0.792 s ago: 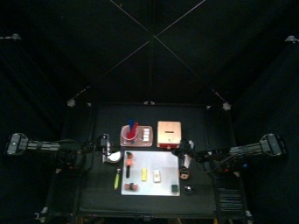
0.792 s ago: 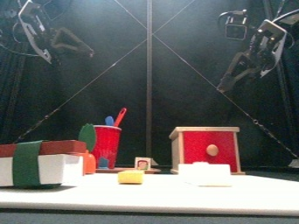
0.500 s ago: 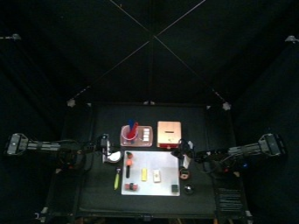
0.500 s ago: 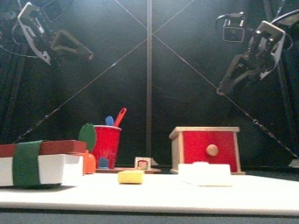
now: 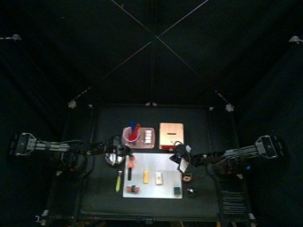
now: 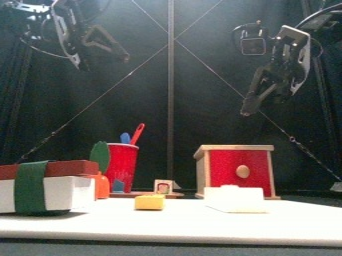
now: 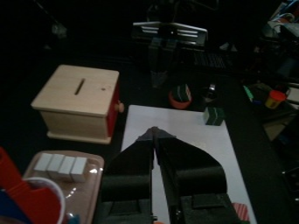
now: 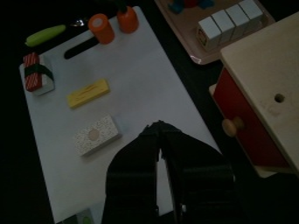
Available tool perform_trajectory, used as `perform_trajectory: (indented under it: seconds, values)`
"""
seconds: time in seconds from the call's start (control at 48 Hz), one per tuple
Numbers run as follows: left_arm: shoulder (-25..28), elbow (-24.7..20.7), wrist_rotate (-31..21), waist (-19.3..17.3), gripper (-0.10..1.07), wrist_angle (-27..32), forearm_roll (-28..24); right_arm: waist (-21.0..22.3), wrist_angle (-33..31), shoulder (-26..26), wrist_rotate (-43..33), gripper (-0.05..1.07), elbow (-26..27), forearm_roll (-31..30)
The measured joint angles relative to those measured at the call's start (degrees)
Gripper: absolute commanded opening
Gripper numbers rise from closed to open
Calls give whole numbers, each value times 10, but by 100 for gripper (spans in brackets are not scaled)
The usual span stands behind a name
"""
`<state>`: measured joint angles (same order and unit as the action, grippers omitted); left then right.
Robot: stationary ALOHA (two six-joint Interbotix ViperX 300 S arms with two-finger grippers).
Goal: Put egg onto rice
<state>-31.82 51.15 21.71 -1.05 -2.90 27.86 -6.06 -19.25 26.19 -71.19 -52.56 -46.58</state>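
- Egg (image 8: 87,94): flat yellow block lying on the white mat (image 8: 146,87), not yet picked up. The rice (image 8: 94,133) is a white block near it, not touching.
- Right gripper (image 8: 156,131): fingers together, holding nothing, hanging above the mat.
- Left gripper (image 7: 156,138): fingers look together too, also empty.
- Risk: the jaws must part before descending, or they will just press on the egg.
- Risk: the egg is low and thin, so the tips could scrape the mat or shove it sideways into the rice.
- Risk: the nori-wrapped sushi piece (image 8: 38,77) sits close by and could be bumped.
- Front view alone shows both arms high above the table, plus the red cup (image 6: 122,165).
- Right wrist view shows the gap between egg and rice.
- In the left wrist view I can't find the egg.
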Motion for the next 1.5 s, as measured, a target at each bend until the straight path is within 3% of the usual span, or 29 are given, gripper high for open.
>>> perform_trajectory:
  seconds: [0.125,0.25,0.458,0.729,0.875,1.042,1.167,1.25,1.375,1.5]
  values:
    - [53,-45,-3,-1,82,42,52,-1,1,1,0,39,0,1]
    - [97,-83,-2,-5,92,80,89,-1,0,0,0,39,-4,3]
    - [167,-125,-18,-21,92,111,143,-1,0,0,-1,39,-14,3]
    - [239,-147,-62,-43,92,127,338,-1,0,1,0,39,-28,4]
    - [249,-168,-63,-43,92,155,359,-1,0,1,0,39,-35,4]
    - [284,-236,-69,-46,91,265,308,1,0,1,1,39,-43,3]
    - [332,-304,-107,-49,92,378,218,0,0,1,1,39,-45,4]
    - [366,-351,-170,-49,92,460,136,0,0,1,1,39,-45,4]
    - [413,-421,-326,-48,92,573,4,-3,0,1,0,39,-45,11]
    - [424,-441,-443,-33,92,614,-107,-7,0,1,0,39,-47,14]
